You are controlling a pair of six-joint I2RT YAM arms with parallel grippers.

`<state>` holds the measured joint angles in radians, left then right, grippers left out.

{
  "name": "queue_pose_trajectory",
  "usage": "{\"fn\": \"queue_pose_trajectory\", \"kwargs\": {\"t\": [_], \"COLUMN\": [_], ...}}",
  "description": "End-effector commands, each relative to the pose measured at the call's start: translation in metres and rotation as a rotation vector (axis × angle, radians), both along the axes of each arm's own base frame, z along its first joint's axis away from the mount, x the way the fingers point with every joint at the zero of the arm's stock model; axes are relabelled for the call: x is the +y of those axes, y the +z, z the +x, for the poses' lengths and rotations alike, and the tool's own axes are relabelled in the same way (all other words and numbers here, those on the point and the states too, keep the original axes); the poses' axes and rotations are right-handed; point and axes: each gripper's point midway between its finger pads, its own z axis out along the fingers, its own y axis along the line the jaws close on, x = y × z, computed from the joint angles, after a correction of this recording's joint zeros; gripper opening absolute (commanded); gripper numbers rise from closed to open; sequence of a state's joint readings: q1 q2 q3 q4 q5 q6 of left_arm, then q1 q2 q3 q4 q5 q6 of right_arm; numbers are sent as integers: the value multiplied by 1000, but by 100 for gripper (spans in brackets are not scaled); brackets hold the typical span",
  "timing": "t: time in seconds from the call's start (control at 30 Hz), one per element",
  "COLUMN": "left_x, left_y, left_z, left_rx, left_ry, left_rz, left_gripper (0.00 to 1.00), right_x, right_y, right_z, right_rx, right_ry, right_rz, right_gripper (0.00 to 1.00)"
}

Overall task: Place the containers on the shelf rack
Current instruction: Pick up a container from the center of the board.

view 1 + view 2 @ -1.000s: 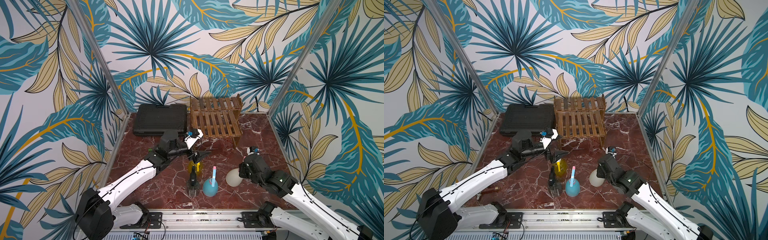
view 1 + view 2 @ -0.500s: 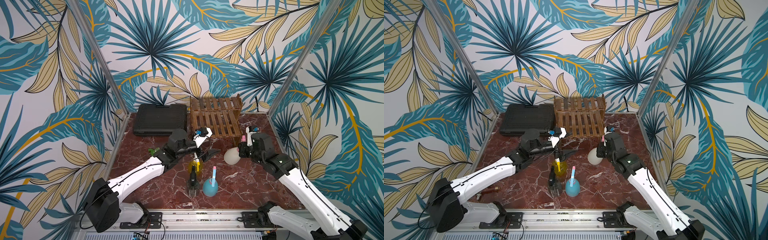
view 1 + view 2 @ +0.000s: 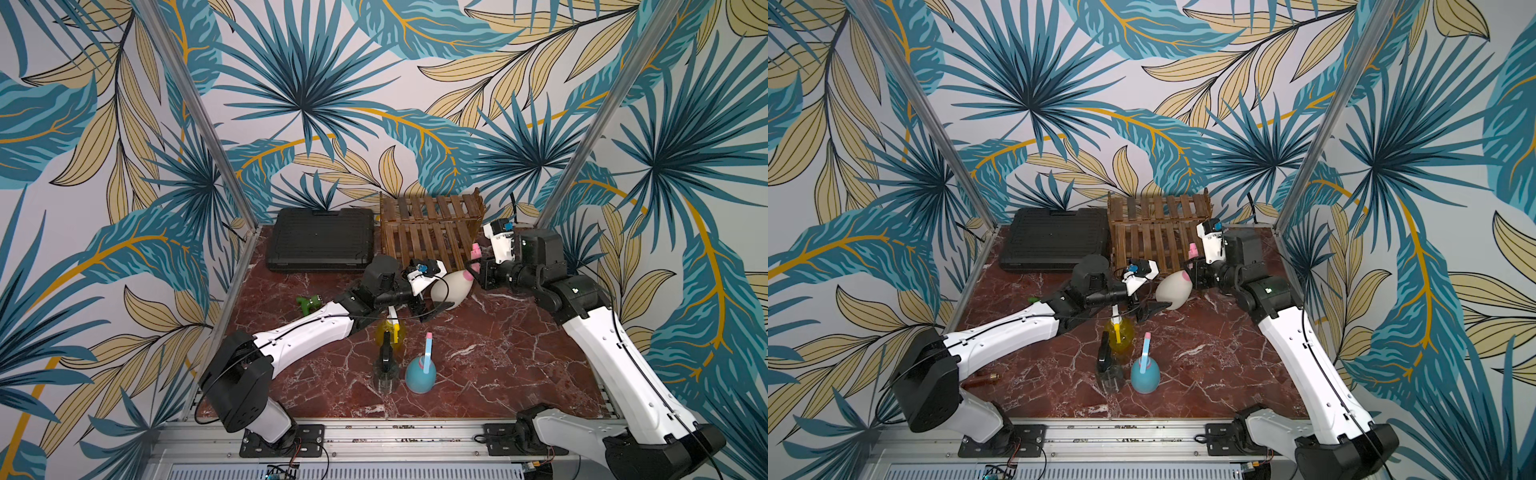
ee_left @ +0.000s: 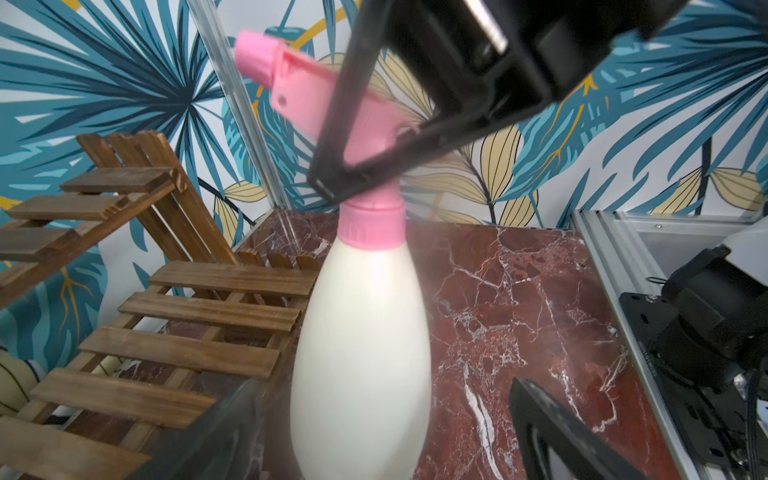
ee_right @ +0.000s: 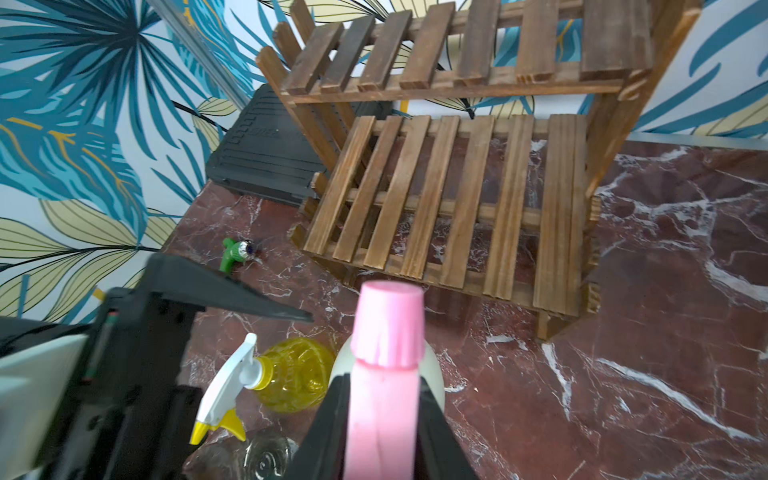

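Pink trigger (image 4: pixel 299 95) of the cream-white bottle (image 4: pixel 361 332) sits inside the right gripper (image 5: pixel 382 380).

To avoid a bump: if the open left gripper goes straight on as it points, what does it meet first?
Most likely the body of the cream-white spray bottle with pink trigger, which is right between the left gripper's open jaws.

Enclosed robot lab cell: leaf-print walls (image 3: pixel 124 124), aluminium frame (image 3: pixel 395 436), marble tabletop (image 3: pixel 498 365).
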<state>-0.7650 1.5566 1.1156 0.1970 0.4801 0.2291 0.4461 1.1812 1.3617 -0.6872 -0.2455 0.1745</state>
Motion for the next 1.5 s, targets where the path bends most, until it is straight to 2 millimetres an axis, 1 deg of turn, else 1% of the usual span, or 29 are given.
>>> {"fn": "queue_pose_trajectory", "kwargs": {"t": [0.0,0.2,0.43,0.53,0.8,0.87,0.97,1.0,1.03,1.07,1.13,1.2,1.3,1.37,1.47], "left_x": [0,-4,-8,-10,-12,-12,-12,-11,-11,-11,-10,-9,-9,-9,-9], "left_y": [4,-11,-9,-8,-9,-8,-8,-8,-8,-9,-9,-7,0,7,16], "left_z": [8,9,3,1,-2,-3,-3,-2,-1,1,4,7,11,14,19], "left_rx": [-44,-15,-8,-10,-3,0,8,16,23,35,59,83,126,153,184], "left_ry": [26,8,-30,-45,-69,-73,-68,-61,-52,-39,-16,13,46,64,88], "left_rz": [25,44,11,1,-3,-7,-14,-18,-22,-25,-37,-62,-119,-163,-214], "left_gripper": [100,100,100,96,80,78,76,76,75,75,74,74,74,74,74], "right_x": [9,16,19,19,18,18,16,15,13,11,7,2,-9,-17,-26], "right_y": [11,27,32,31,33,33,34,35,35,36,40,45,56,65,77], "right_z": [-13,-18,-19,-19,-19,-19,-18,-18,-17,-16,-16,-15,-14,-16,-20], "right_rx": [11,10,20,26,20,17,5,-3,-11,-23,-46,-66,-114,-161,-250], "right_ry": [94,149,167,167,162,158,147,137,126,110,87,53,-13,-62,-107], "right_rz": [14,25,31,34,39,38,42,44,44,44,49,55,68,96,160], "right_gripper": [10,10,10,10,10,10,12,15,21,31,43,60,77,86,93]}}
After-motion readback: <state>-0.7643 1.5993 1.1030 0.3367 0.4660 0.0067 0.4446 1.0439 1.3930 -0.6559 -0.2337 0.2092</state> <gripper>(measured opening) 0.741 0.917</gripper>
